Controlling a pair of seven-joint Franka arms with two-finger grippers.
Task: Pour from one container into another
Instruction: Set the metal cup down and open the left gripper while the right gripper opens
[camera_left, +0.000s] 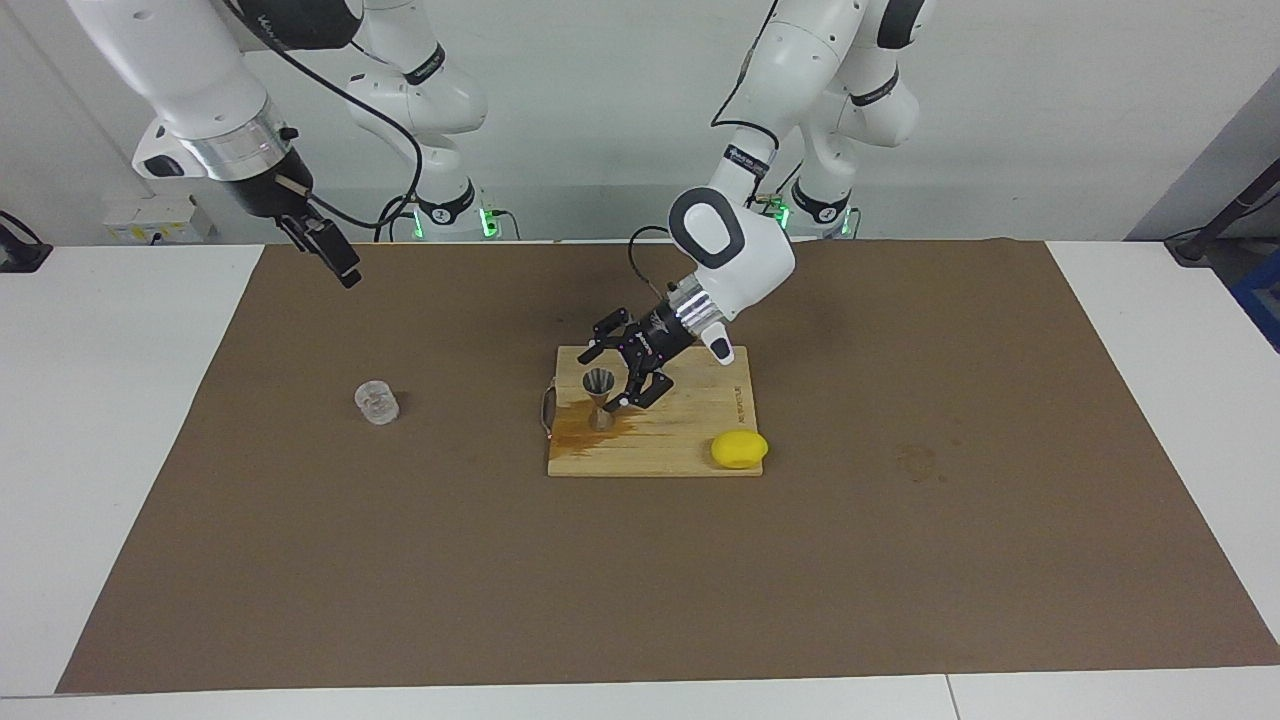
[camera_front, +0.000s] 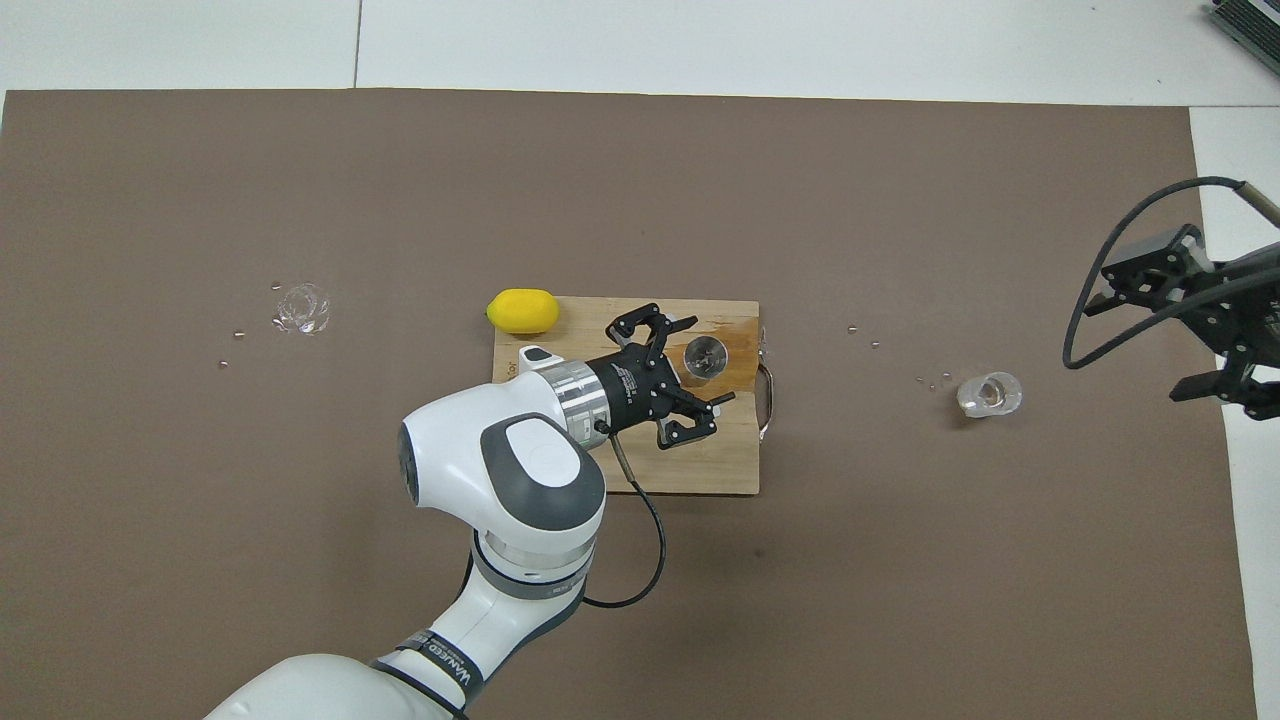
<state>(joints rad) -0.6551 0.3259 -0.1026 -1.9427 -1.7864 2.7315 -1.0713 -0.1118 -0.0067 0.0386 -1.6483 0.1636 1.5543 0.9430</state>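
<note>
— Where does the brown mat (camera_left: 640, 560) carry the task's things?

— The wooden board (camera_left: 690, 430) lies mid-mat, the lemon (camera_left: 739, 449) at its corner toward the left arm's end. The jigger (camera_left: 599, 398) stands upright on a wet stain on the board.

— And the left gripper (camera_left: 612, 370)?

— Low over the board, fingers spread wide, the jigger just beside them, gripped by nothing.

— The tumbler (camera_left: 377, 402)?

— Upright on the mat toward the right arm's end. The right gripper (camera_front: 1170, 330) hangs well apart from it, raised over the mat's edge, released and empty.
</note>
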